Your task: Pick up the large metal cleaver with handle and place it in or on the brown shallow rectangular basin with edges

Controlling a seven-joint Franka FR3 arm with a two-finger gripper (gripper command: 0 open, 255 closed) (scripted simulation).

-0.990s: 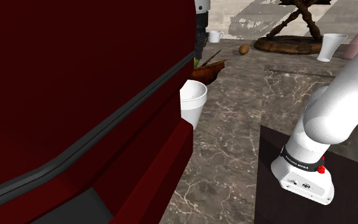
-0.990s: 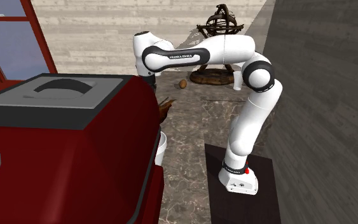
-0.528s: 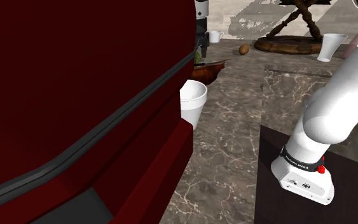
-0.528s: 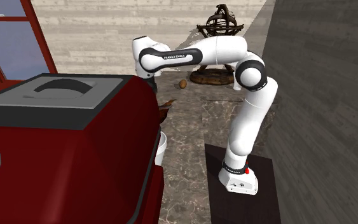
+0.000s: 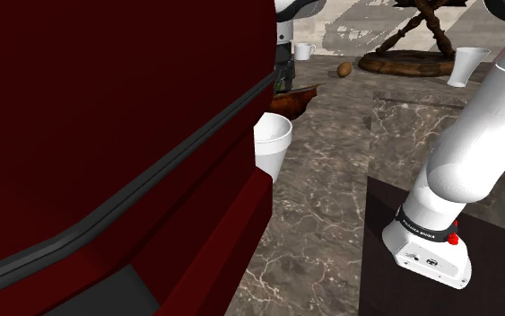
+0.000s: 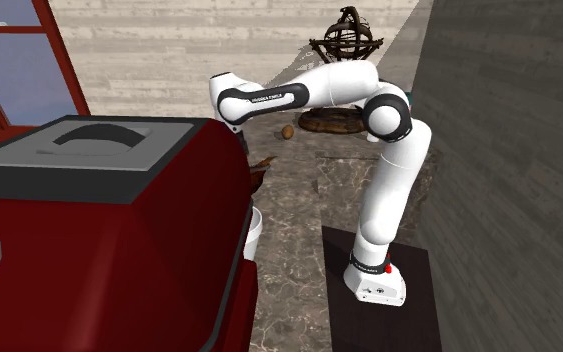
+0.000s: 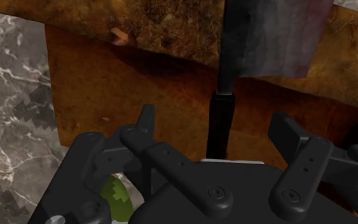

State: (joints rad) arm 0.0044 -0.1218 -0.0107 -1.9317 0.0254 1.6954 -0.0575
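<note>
The cleaver lies in the brown shallow basin point(image 7: 126, 89), its grey blade point(image 7: 273, 38) resting across the basin's mottled far wall and its dark handle point(image 7: 219, 124) pointing back at the hand. My gripper point(image 7: 217, 125) is open just above it. The fingers point(image 7: 147, 121) stand apart on either side of the handle and do not touch it. In the shoulder view the basin point(image 5: 297, 97) pokes out from behind a big dark red body, and the black hand point(image 5: 283, 65) hangs over it, partly hidden. The second exterior view shows the basin's corner point(image 6: 262, 167).
A large dark red cabinet-like body point(image 5: 107, 153) covers the shoulder view's left. A white cup point(image 5: 272, 144) stands against it, close to the basin. Farther back are a white mug point(image 5: 304, 51), a small brown lump point(image 5: 343, 68), a wooden globe stand point(image 5: 418, 40) and a white vase point(image 5: 467, 65).
The fingers have opened and let go of the cleaver, which now lies flatter in the basin. The arm's elbow has swung toward the shoulder view's left.
</note>
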